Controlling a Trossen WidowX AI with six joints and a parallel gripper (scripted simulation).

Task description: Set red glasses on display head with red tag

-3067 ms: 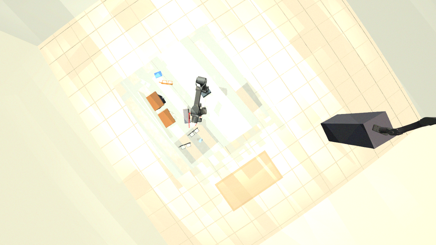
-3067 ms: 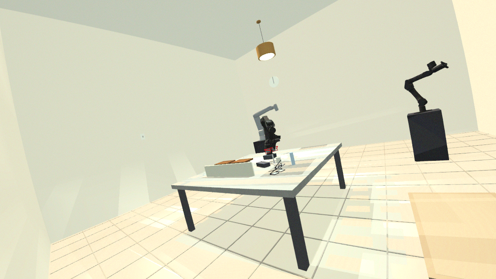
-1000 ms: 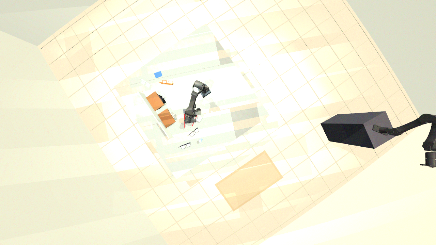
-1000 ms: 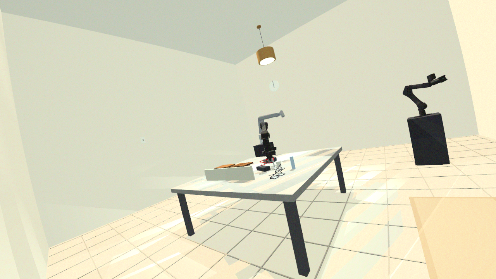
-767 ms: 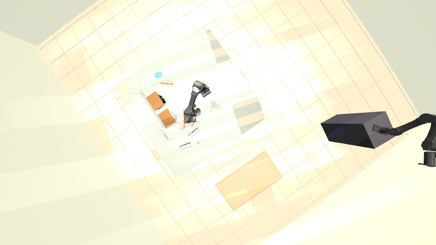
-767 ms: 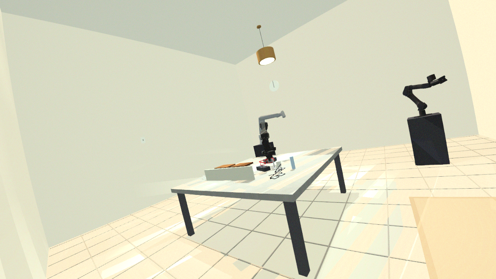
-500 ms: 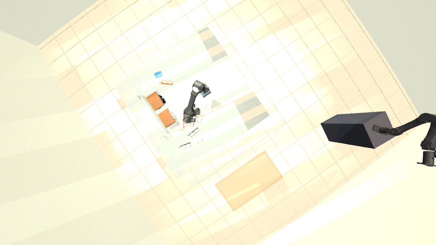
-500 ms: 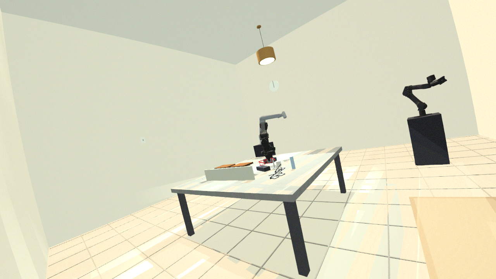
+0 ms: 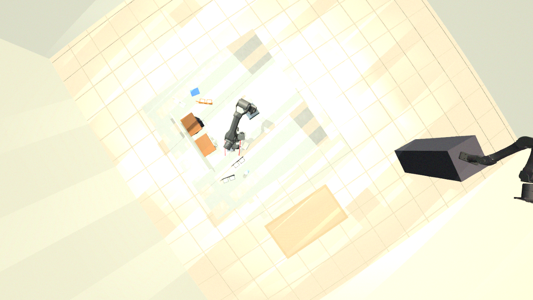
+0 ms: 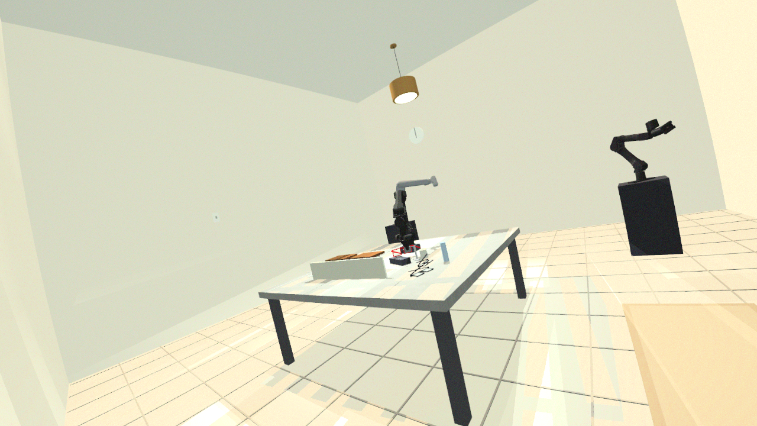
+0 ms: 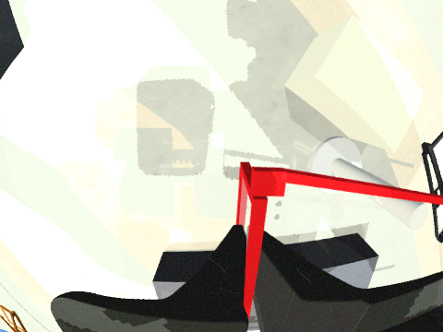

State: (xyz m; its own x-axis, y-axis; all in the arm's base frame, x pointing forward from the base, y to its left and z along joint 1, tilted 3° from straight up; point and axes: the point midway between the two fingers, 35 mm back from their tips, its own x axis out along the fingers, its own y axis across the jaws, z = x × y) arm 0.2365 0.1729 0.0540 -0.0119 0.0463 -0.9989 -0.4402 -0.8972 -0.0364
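Observation:
My gripper (image 9: pixel 231 146) (image 10: pixel 406 248) (image 11: pixel 244 234) points down over the table and is shut on the red glasses (image 9: pixel 239 150) (image 11: pixel 269 183). In the wrist view one front corner stands just past the fingertips and a temple runs off to the right; the fingers hide part of the frame. A dark block with a grey side (image 11: pixel 343 248) shows below and behind the fingers. A white cylinder (image 11: pixel 385 198) and a pale disc lie in view beyond the red temple. I cannot make out either display head's face, nose or ears, nor the red tag.
Black glasses (image 9: pixel 227 178) (image 11: pixel 437 184) and a light blue cylinder (image 9: pixel 246 172) (image 10: pixel 444 253) are near. A pale box (image 11: pixel 369 83) stands by the gripper. Orange glasses (image 9: pixel 205 103), a blue block (image 9: pixel 195 91) and brown panels (image 9: pixel 205 145) (image 10: pixel 368 254) behind a white board (image 10: pixel 349 269) are further off.

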